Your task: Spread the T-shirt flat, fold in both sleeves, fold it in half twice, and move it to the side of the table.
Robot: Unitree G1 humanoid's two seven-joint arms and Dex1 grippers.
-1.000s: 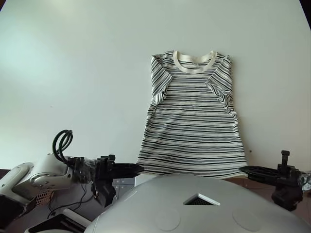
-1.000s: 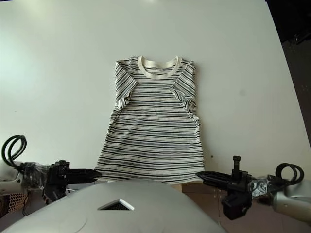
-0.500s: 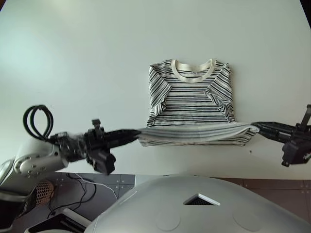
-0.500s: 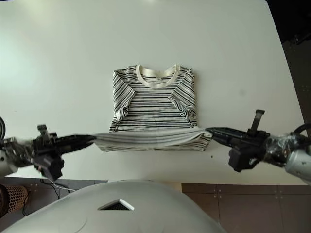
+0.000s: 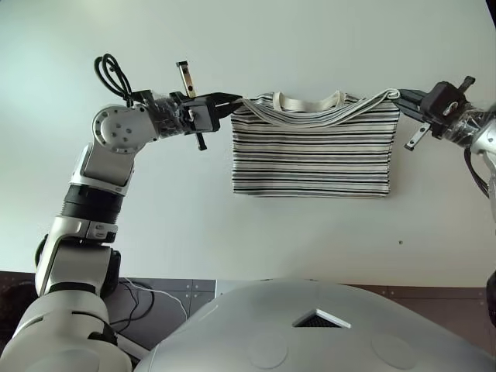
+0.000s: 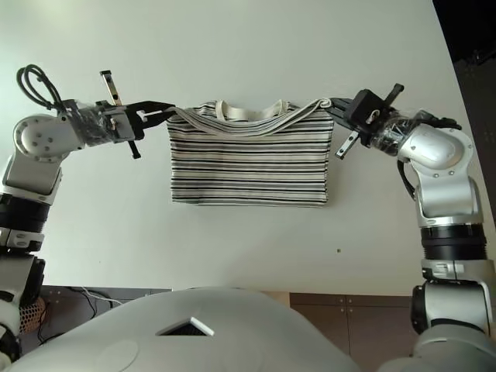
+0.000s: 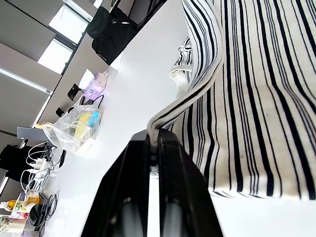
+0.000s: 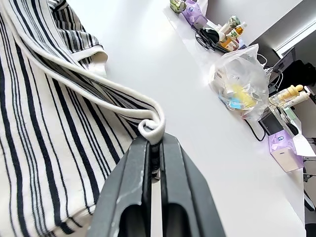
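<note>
My left pincer (image 5: 235, 99) is clamped on the left hem corner of the T-shirt (image 5: 310, 155), and my right pincer (image 5: 402, 94) on the right corner. Both hold the hem with its middle sagging at the far end, level with the collar, so the lifted half lies squarely over the other. The T-shirt rests on the bench (image 5: 232, 232), right of centre. Judgement: first half-fold is nearly laid and release is due.

The T-shirt (image 5: 310, 151) was cream-white with thin black and grey horizontal stripes; its neckband (image 5: 308, 103) was plain cream. The table (image 5: 232, 46) was plain white. The left gripper (image 5: 237, 98) and right gripper (image 5: 401, 94) were black. A clear plastic bag (image 8: 237, 81) showed yellow and blue contents.
</note>
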